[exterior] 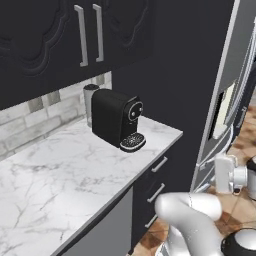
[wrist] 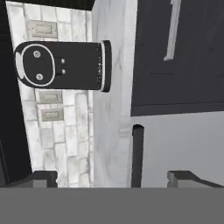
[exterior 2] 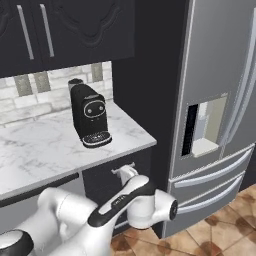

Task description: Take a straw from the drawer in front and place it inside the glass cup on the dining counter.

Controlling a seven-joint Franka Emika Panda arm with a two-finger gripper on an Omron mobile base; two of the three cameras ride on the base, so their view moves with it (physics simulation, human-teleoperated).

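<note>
I see the small marble worktop (exterior: 65,170) on the left, with a black coffee machine (exterior: 118,118) standing near its back right corner, close to the right edge. Below that edge sits the dark drawer (exterior: 156,172) with its thin silver handle (another drawer front sits just under it). It is closed. In the right base view my white arm reaches toward that drawer front (exterior 2: 120,172), and my gripper (exterior 2: 124,172) is still well back from it, touching nothing. In the hand view the two dark fingertips (wrist: 181,177) stand wide apart with nothing between them. Further right stands a tall grey fridge (exterior 2: 220,100).
</note>
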